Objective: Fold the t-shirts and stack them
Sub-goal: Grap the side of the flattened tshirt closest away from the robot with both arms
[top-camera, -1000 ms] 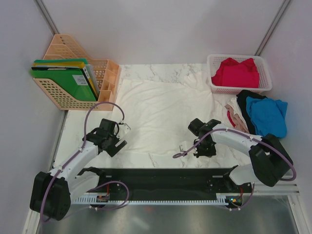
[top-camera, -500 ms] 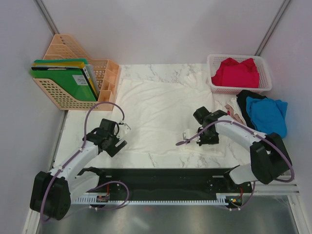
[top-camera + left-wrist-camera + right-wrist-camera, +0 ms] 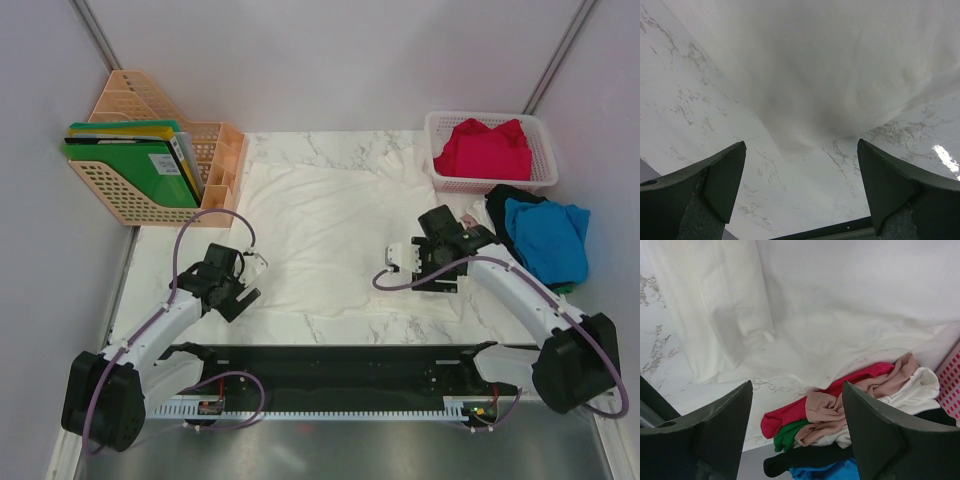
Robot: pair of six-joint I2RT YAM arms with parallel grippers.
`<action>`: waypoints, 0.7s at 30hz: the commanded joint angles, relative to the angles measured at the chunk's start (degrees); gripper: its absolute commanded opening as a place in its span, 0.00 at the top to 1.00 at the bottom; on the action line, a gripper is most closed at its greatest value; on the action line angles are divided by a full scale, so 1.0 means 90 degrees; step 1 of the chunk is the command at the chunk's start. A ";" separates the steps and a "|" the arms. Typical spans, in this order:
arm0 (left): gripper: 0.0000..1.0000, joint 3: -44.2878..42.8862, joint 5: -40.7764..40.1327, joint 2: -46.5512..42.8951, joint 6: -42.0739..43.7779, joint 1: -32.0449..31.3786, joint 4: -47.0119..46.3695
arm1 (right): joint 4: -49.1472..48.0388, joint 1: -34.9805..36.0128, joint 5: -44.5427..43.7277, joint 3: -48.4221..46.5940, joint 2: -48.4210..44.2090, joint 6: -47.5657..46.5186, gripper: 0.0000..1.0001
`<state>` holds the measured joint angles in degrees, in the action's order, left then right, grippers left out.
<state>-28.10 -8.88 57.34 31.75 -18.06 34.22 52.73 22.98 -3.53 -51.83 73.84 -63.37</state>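
Observation:
A large white t-shirt (image 3: 330,225) lies spread over the marble table, its near right part (image 3: 715,315) lying doubled over. My right gripper (image 3: 445,255) hangs open above the shirt's right edge (image 3: 796,387), holding nothing. Just beyond it is a heap of t-shirts: red (image 3: 790,415), beige (image 3: 840,410), black (image 3: 810,457) and bright blue (image 3: 548,235). Another red t-shirt (image 3: 485,148) fills the white basket (image 3: 440,180). My left gripper (image 3: 232,290) is open over the white shirt's near left edge (image 3: 801,145), with bare table between its fingers.
A peach file rack with green folders (image 3: 150,165) stands at the back left. A green cloth (image 3: 787,437) pokes out of the heap. The black rail (image 3: 330,365) runs along the near edge. Walls close in on three sides.
My right gripper moved back and to the right over the white shirt's near right part, then opened and let the cloth go. The left arm stayed still.

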 commanded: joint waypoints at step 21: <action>0.01 -0.0023 -0.0038 0.0074 -0.0168 0.0035 -0.0081 | 0.0216 0.0025 0.1222 0.0535 -0.0285 0.0235 0.41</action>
<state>-28.10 -8.91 57.89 31.75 -18.06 34.20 56.25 23.03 5.08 -47.20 70.06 -61.39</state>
